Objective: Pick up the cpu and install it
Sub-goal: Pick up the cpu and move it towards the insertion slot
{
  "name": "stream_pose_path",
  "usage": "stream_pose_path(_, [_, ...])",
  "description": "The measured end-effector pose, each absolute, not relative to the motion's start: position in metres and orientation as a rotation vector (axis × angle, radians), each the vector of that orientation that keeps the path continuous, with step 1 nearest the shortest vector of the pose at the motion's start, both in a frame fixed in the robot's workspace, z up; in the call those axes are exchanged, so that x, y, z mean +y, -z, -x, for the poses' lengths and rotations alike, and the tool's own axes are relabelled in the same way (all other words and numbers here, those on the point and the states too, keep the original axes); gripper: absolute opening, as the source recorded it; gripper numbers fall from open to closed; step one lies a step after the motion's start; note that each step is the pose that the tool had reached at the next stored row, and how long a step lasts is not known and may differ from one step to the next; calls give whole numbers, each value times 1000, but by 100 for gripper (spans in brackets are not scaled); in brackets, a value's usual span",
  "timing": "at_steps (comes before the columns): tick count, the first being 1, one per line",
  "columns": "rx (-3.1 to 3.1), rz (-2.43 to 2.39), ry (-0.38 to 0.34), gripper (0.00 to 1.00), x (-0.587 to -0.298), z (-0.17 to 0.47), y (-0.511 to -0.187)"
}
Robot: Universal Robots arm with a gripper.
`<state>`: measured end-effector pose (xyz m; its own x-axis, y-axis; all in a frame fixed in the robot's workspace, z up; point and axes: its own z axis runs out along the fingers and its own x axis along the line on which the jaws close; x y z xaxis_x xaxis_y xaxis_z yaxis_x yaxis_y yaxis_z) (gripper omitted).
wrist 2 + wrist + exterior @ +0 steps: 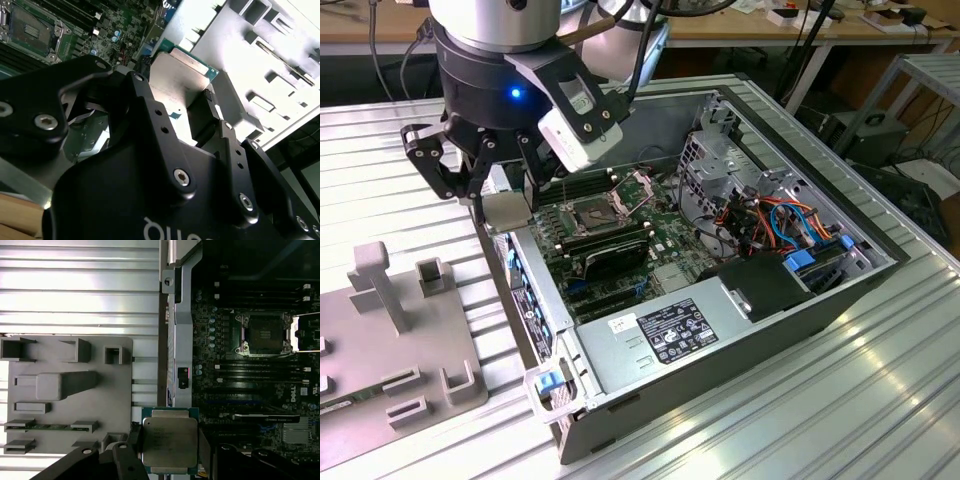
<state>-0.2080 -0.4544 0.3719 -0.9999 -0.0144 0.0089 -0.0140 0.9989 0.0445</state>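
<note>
— so, where is the cpu point(169, 442)?
— the gripper point(506, 203) has it pinched flat between its fingers, up in the air over the side wall of the computer case point(535, 300), between the grey fixture tray point(380, 340) and the motherboard.
— and the socket point(264, 333)?
— open, its metal frame hinged up, well apart from the chip.
</note>
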Motion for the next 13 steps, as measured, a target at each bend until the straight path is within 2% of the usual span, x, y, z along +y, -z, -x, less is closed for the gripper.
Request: stream_pose_path(13, [-3132, -22, 70, 55, -454, 193, -372])
